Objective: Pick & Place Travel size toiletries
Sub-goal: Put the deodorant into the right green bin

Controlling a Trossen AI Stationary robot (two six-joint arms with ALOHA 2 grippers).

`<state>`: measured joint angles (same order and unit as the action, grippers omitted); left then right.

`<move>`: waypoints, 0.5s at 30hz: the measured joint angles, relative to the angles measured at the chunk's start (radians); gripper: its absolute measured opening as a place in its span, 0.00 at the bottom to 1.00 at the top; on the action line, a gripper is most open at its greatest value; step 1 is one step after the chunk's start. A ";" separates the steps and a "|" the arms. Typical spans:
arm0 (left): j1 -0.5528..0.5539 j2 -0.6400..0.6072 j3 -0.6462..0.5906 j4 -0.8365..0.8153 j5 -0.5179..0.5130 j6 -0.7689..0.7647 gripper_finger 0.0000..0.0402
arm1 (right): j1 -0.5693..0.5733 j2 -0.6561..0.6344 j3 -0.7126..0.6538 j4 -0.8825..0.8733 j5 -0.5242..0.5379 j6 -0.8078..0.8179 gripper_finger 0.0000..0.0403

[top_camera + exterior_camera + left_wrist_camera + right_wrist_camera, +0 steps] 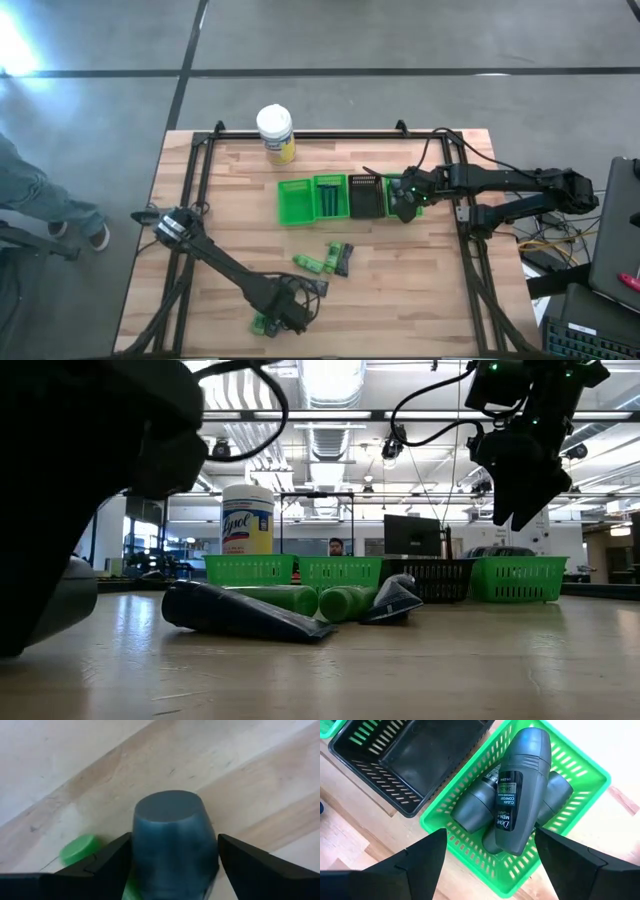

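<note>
The left gripper (283, 318) is low at the near edge of the wooden table (230, 210), its fingers (107, 862) open and closing on either side of a dark grey tube (172, 845) whose round end faces the wrist camera. A green cap (79, 849) lies on the wood just beside that tube. The right gripper (405, 203) hangs above the right end of a row of small trays at the middle of the table, with its fingers (420, 857) spread wide apart and nothing between them. Directly below it sits a green tray (570, 775) holding a heap of dark grey deodorant bottles (517, 795), the top one lying across the others with its label up. Beside that tray stands a black tray (395, 755); nothing can be made out inside it. More toiletries lie loose on the table between the two arms: green bottles (312, 263) and a dark tube (342, 259), close together. A big white-lidded jar (275, 133) stands near the far edge.
</note>
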<state>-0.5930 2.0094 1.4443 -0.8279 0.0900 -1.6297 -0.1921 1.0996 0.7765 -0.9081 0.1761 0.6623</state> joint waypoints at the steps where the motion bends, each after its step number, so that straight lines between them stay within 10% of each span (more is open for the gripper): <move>1: 0.000 0.000 -0.007 0.006 0.004 0.000 0.70 | 0.000 0.000 0.000 0.000 0.000 0.005 0.73; 10: 0.007 -0.023 -0.015 0.005 -0.003 0.075 0.54 | 0.000 0.000 0.005 0.003 -0.016 0.011 0.68; 15: 0.026 -0.113 -0.013 -0.060 -0.169 0.110 0.54 | 0.000 0.000 0.034 0.045 -0.081 0.011 0.65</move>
<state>-0.5668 1.8965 1.4310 -0.8875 -0.0790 -1.5200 -0.1921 1.0992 0.8107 -0.8626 0.0954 0.6736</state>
